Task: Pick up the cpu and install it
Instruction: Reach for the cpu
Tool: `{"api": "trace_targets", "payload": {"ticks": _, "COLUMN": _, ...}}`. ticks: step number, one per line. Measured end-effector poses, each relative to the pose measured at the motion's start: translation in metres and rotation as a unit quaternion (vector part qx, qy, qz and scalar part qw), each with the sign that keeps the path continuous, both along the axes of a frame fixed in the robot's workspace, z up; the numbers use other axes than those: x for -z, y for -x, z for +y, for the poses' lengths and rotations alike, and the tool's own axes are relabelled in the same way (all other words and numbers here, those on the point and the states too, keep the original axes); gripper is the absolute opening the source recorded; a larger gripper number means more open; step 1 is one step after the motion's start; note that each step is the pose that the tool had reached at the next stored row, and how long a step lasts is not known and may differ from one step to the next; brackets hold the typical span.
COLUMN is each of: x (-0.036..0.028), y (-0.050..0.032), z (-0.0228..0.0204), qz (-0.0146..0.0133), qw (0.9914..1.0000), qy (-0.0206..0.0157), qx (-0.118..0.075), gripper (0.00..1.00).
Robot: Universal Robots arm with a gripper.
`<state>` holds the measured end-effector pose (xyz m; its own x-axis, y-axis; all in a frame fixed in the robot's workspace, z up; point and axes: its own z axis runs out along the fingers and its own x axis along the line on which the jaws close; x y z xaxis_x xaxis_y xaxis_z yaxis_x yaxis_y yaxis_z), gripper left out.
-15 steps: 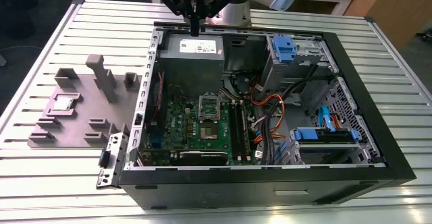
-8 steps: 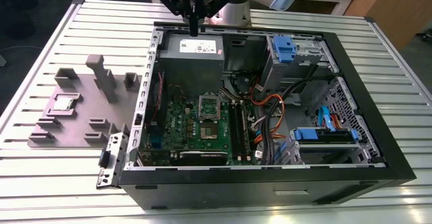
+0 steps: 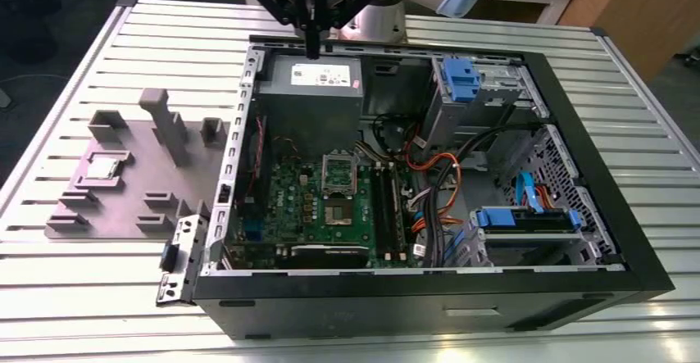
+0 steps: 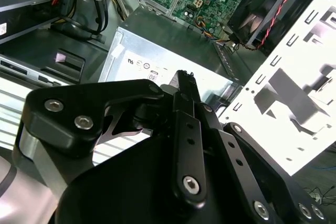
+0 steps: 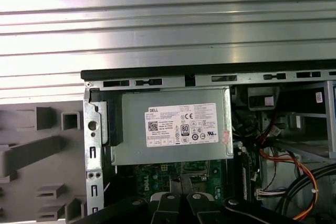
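The cpu (image 3: 104, 169), a small silvery square chip, lies in a recess of the grey fixture plate (image 3: 131, 215) on the table, at the exterior view's left of the open computer case (image 3: 569, 240). Inside the case is the green motherboard (image 3: 311, 215) with its silver socket frame (image 3: 339, 170). My gripper (image 3: 314, 49) hangs over the case's far edge, above the grey power supply box (image 3: 311, 84), far from the cpu. In the second wrist view the gripper (image 4: 187, 80) has its black fingers pressed together with nothing between them.
The case stands on a slatted metal table (image 3: 88, 297). Orange and black cables (image 3: 432, 174) and blue drive brackets (image 3: 525, 220) crowd the case's side at the exterior view's right. Upright grey posts (image 3: 159, 113) rise from the fixture plate. The power supply's white label (image 5: 181, 125) faces the first wrist view.
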<state>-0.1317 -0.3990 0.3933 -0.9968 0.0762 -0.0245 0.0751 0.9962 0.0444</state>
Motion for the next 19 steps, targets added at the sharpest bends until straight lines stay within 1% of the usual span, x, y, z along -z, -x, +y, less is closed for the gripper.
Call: {"api": "trace_targets", "payload": {"ticks": 19, "x": 0.0002, "y": 0.0061, "z": 0.0000, "qz": 0.0000, "qw": 1.00000, "qy": 0.0000, "qx": 0.000, "gripper": 0.11}}
